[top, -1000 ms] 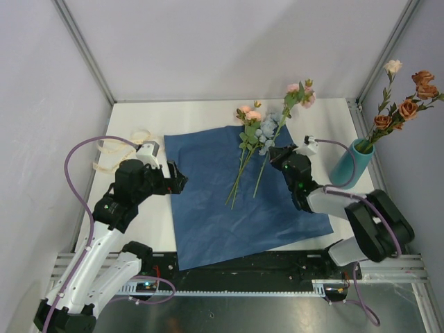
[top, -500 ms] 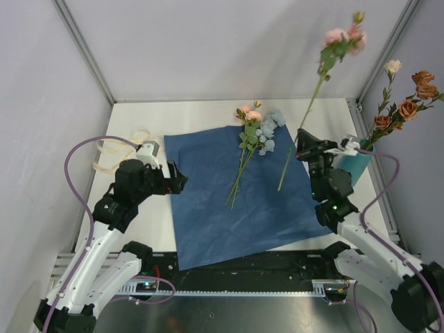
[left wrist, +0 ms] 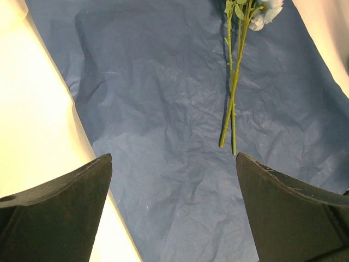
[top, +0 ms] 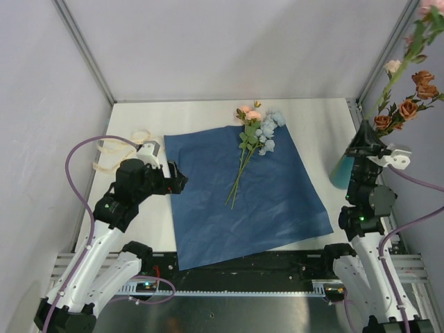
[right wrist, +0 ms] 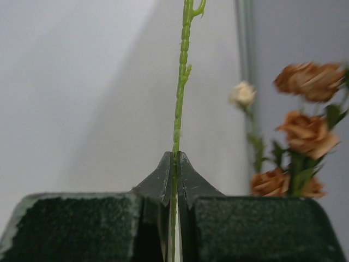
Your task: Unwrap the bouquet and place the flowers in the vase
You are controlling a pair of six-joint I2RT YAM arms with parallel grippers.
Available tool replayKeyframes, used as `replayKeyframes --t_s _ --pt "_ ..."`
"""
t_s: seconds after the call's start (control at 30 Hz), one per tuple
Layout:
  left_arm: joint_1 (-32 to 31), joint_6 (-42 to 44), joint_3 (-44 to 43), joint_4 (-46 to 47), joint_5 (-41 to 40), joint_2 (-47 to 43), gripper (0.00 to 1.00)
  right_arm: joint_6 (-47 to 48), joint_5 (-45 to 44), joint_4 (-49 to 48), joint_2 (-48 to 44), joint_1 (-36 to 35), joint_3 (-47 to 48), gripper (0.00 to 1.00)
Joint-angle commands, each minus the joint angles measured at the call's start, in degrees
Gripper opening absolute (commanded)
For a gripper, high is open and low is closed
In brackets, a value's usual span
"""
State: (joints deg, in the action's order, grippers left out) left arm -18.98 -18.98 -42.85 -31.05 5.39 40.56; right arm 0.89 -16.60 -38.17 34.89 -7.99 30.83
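Note:
The bouquet lies unwrapped: its blue paper (top: pixel 236 201) is spread flat mid-table, with two flowers (top: pixel 253 128), pink and pale blue, lying on its far part. My right gripper (top: pixel 363 137) is shut on the green stem (right wrist: pixel 182 82) of a pink flower (top: pixel 424 14), held upright high at the right, just beside the teal vase (top: pixel 339 173). The gripper partly hides the vase. Orange-brown flowers (top: pixel 409 104) and a cream bud stand in the vase. My left gripper (top: pixel 177 182) hangs open at the paper's left edge, with nothing between its fingers (left wrist: pixel 60 213).
Cream ribbon (top: pixel 121 152) lies loose on the white table at the far left. Grey walls and metal frame posts (top: pixel 388 52) close in the table. In the left wrist view the two stems (left wrist: pixel 234 98) lie ahead on the paper (left wrist: pixel 163 109).
My right gripper has lifted the pink flower off the paper and swung it right and up, to beside the vase. The left arm has not moved.

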Motion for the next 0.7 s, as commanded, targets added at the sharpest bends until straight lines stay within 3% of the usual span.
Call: replayKeyframes --t_s 0.0,0.23,0.67 --pt "0.35 1.05 0.17 0.62 0.98 0.31 1.00 6.00 6.99 -2.66 0.59 8.44 3.48 0.00" --pt "0.33 1.05 0.18 0.60 1.09 0.38 1.00 9.90 10.04 -13.89 7.54 17.22 3.54 0.00" --pt "0.30 1.05 0.22 0.63 1.09 -0.30 0.99 9.02 13.70 -31.37 21.27 21.78 3.67 0.00"
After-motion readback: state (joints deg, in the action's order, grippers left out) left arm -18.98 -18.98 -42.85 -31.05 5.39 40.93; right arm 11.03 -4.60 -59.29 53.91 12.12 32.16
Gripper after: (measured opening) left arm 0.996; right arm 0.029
